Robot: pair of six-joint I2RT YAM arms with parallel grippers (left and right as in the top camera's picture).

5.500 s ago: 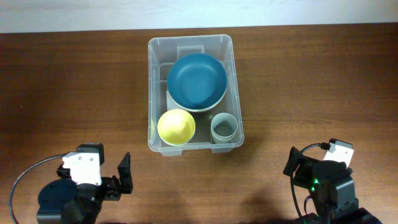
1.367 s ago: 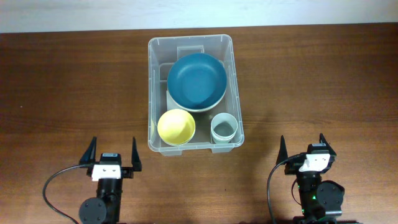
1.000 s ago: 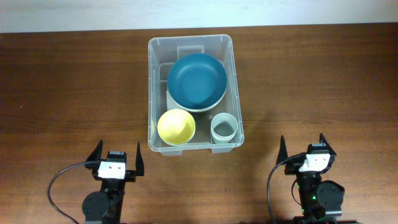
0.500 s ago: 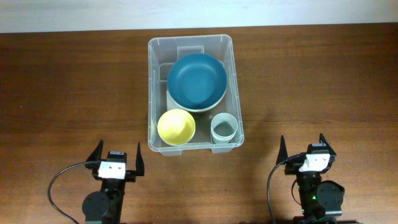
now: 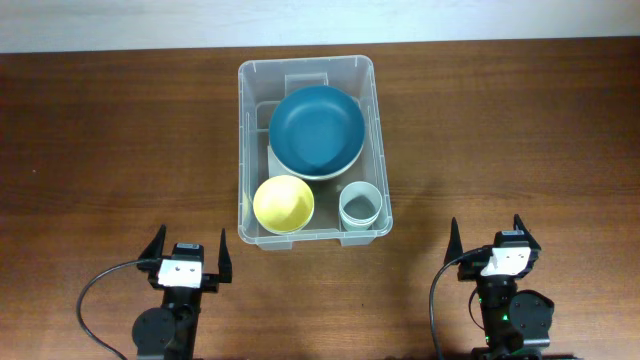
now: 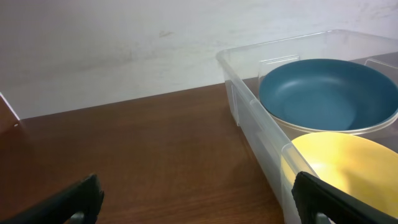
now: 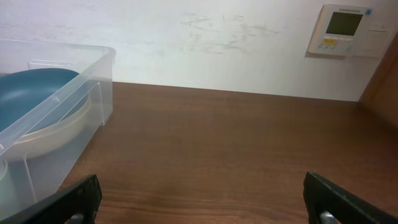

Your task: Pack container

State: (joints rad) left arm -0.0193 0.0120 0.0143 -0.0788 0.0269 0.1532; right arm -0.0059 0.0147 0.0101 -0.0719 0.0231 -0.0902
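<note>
- The container [image 5: 243, 150] stood on the wooden table [image 5: 120, 140], at its centre and toward the far edge, long axis running near to far.
- A large blue bowl [image 5: 317, 130] occupied the far part of the container, resting in a cream-coloured dish [image 6: 348, 127] whose rim showed beneath it.
- A yellow bowl [image 5: 283, 203] sat in the near-left corner of the container.
- A pale grey-green cup [image 5: 360, 206] stood upright in the near-right corner, just beside the yellow bowl.
- The left gripper [image 5: 190, 246] was at the near edge of the table, near-left of the container and apart from it. Its fingers [image 6: 68, 202] were spread wide and released, grasping nothing.
- The right gripper [image 5: 486, 232] was at the near edge, near-right of the container and apart from it. Its fingers [image 7: 348, 199] were likewise spread wide and released, grasping nothing.
- A wall control panel [image 7: 345, 30] was mounted on the white wall beyond the far edge, on the right.
</note>
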